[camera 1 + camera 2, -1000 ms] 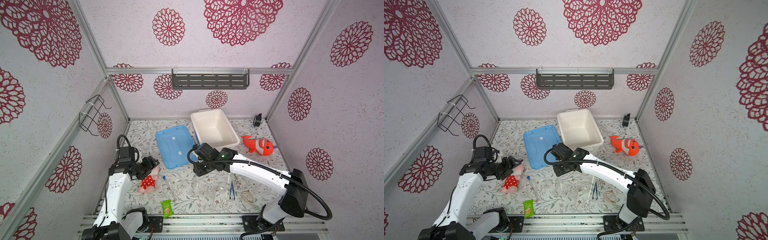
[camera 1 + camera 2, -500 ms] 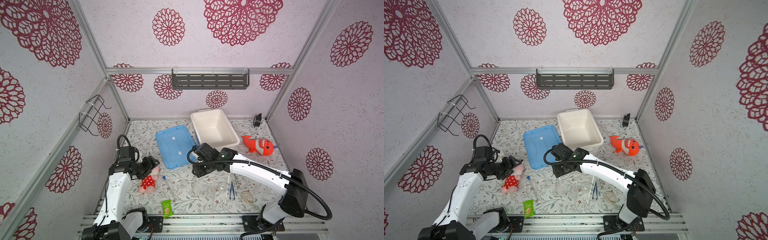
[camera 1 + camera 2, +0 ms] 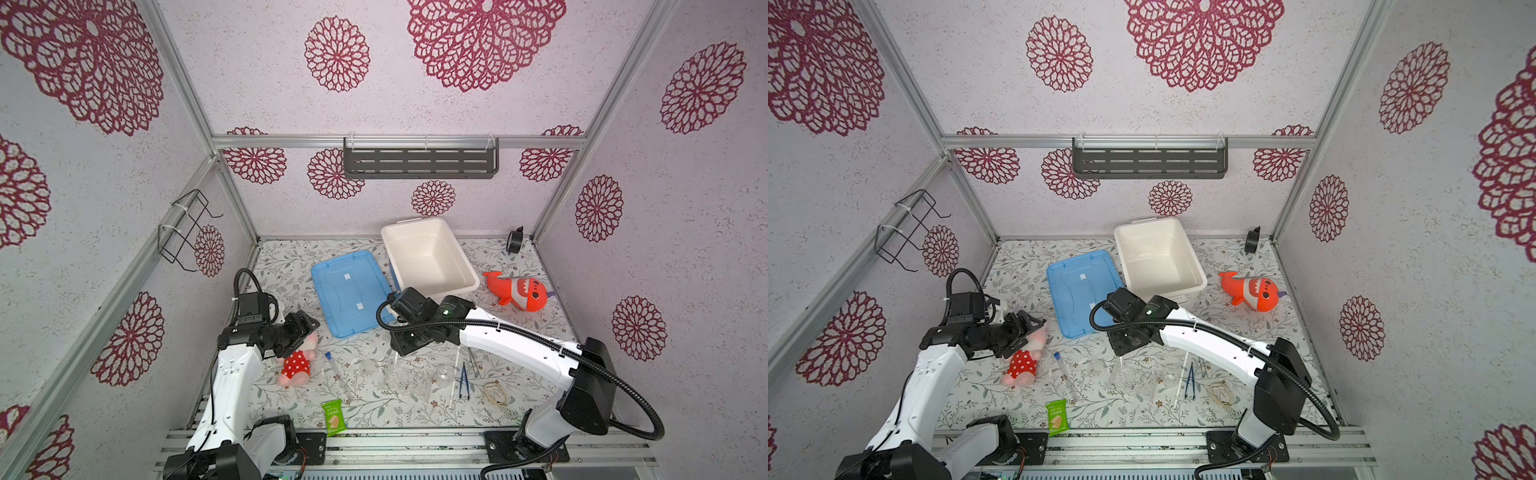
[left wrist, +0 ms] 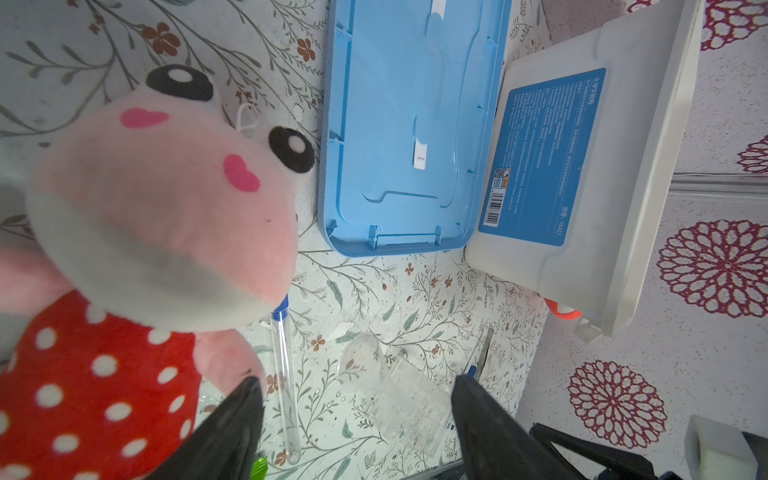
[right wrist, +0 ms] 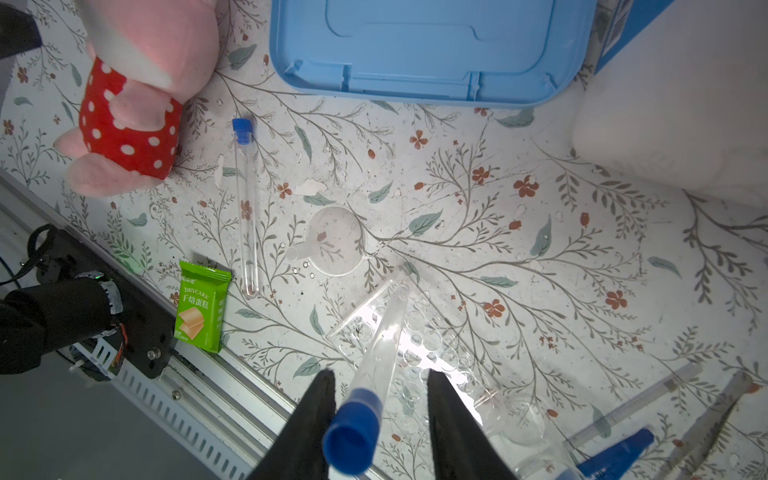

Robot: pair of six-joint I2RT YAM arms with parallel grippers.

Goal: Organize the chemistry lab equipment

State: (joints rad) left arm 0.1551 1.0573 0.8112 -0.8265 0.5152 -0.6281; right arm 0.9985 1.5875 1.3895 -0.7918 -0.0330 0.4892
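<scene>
Right tool (image 5: 380, 376): jaws partway apart on either side of the tilted tube (image 5: 386, 332), with a gap at each fingertip.
Tilted tube: blue cap toward the wrist camera, lower end at the clear rack (image 5: 432, 332).
Rack: on the counter (image 5: 540, 249), in front of the blue lid (image 3: 351, 297).
Left tool (image 4: 357, 415): wide, empty, over the pink plush (image 4: 158, 208).
Flat tube (image 5: 246, 208): lying on the counter between plush and beaker (image 5: 336, 241), its end near the green packet (image 5: 201, 311).
Blue tweezers (image 3: 464, 380): on the counter, right of the rack.
Tub (image 3: 415, 245): at the back, beside the lid.
</scene>
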